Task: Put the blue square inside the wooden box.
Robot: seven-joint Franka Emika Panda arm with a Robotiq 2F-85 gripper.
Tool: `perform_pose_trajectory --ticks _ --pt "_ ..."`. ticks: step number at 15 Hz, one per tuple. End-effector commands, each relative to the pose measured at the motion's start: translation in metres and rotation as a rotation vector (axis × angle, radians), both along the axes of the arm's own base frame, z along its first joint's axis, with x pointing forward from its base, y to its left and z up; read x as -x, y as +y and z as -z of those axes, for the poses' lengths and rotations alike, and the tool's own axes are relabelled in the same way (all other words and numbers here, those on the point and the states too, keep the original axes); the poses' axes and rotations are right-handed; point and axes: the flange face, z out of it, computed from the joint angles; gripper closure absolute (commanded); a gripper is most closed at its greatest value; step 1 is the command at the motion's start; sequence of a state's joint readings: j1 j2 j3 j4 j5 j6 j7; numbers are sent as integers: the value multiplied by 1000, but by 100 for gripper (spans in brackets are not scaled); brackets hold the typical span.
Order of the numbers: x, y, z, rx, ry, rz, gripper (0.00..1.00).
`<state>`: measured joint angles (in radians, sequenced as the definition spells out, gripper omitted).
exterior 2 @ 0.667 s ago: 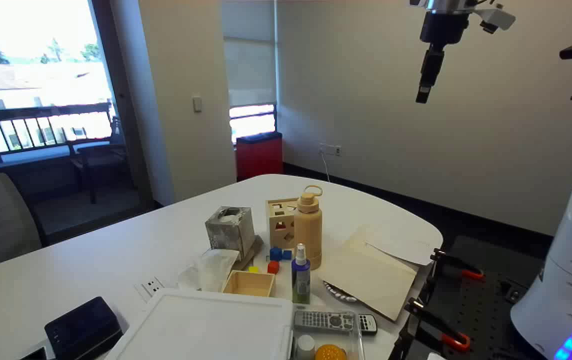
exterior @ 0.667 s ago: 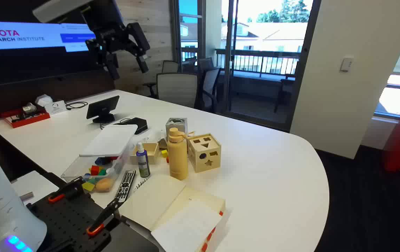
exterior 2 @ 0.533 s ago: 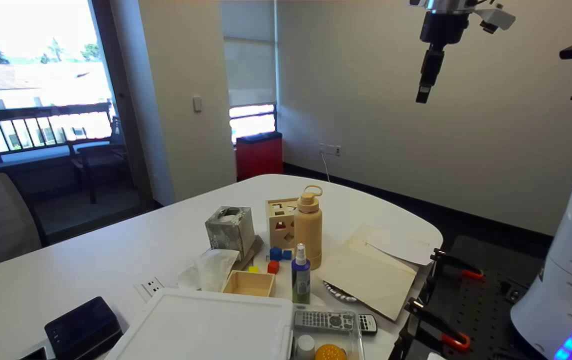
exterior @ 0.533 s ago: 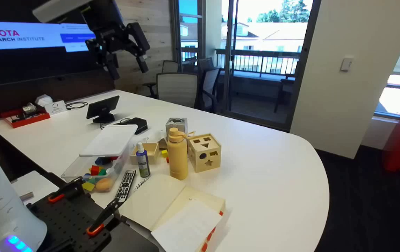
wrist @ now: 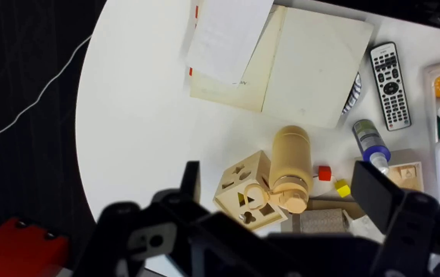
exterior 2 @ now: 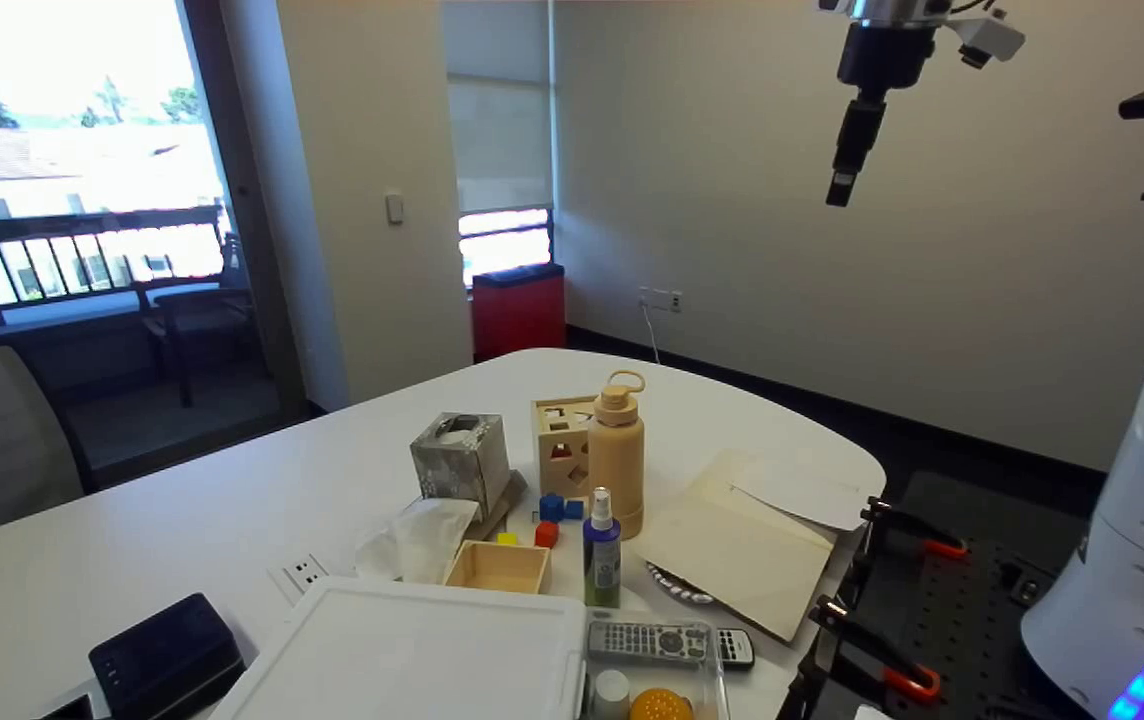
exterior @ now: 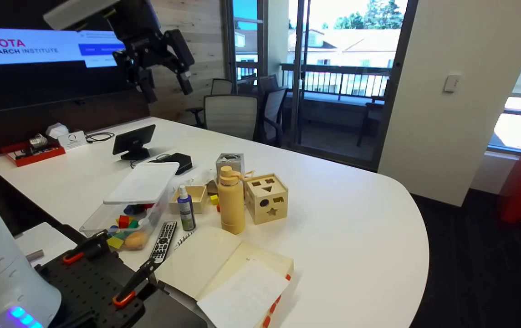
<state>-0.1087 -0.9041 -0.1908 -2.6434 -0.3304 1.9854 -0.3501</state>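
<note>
Gripper [exterior: 168,91] is hovering jaws-wide, wooden box [exterior: 268,198] is chilling inside the curved desk edge [exterior: 424,255], 2 blue blocks [exterior 2: 552,508] maybe touching it.

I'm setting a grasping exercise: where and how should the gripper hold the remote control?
Probably from above: lower the gripper and pinch the remote control across its middle; it lies flat and is narrow that way, with white tabletop beside both long edges.

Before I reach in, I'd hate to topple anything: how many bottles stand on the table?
2: a tall yellow bottle beside the wooden box, and a spray bottle beside the small wooden tray.
</note>
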Motion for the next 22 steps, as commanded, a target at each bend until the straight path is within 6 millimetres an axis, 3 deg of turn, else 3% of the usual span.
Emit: perform_pose_trajectory --ticks 1,5,10,13,16,22 --pt "-23 23 8 -66 -64 172 0" --pt "-58 92 40 -157 -117 389 0" --pt "-113 197 97 -235 -228 624 0" --pt "-146 235 133 -290 -277 769 0" --pt "-179 243 154 -349 -306 928 0" --pt "-232 205 173 -395 -311 1210 0"
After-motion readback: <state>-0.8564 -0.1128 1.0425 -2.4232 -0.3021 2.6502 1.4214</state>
